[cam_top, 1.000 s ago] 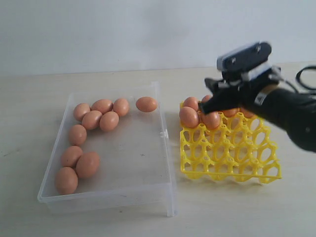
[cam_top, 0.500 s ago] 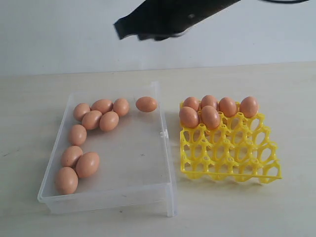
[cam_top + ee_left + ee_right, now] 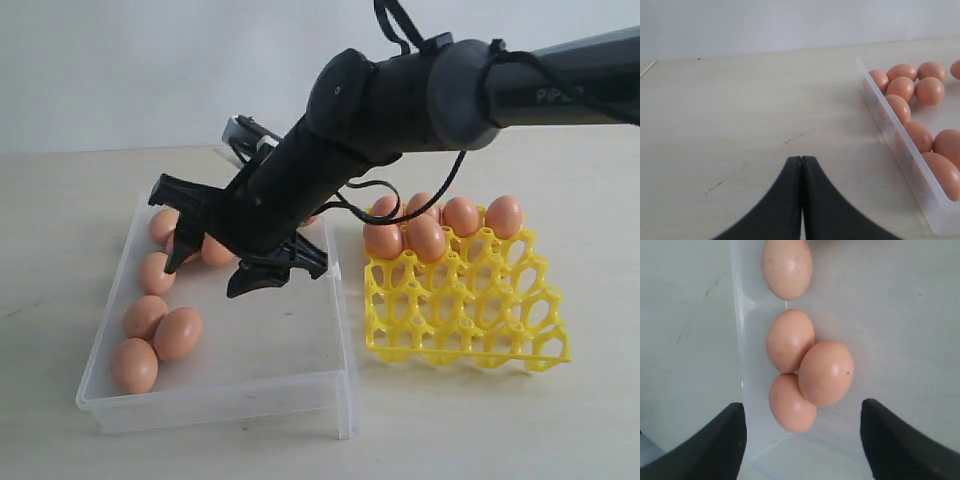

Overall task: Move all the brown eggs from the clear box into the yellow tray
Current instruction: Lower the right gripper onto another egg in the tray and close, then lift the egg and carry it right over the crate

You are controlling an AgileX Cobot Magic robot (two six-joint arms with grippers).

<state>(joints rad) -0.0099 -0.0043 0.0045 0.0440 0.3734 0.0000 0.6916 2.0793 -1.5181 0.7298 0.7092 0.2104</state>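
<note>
Several brown eggs (image 3: 178, 333) lie along the left side of the clear box (image 3: 220, 400); others are hidden behind the arm. Several more eggs (image 3: 427, 237) sit in the far rows of the yellow tray (image 3: 470, 310). My right gripper (image 3: 200, 278) reaches across the box and hangs open over its left half with nothing between its fingers. In the right wrist view, the right gripper (image 3: 804, 407) straddles a cluster of three eggs (image 3: 825, 372) by the box wall (image 3: 740, 340). My left gripper (image 3: 801, 159) is shut and empty over bare table, beside the box wall (image 3: 900, 150) and its eggs (image 3: 900, 88).
The tray stands just right of the box, whose small clip tab faces it. The near rows of tray cups hold nothing. The right arm's black body (image 3: 400, 100) spans above the box's far right corner.
The right gripper left the tray, rose high above the scene, then came down over the left half of the box, jaws now wide. The same eggs sit in the tray.
</note>
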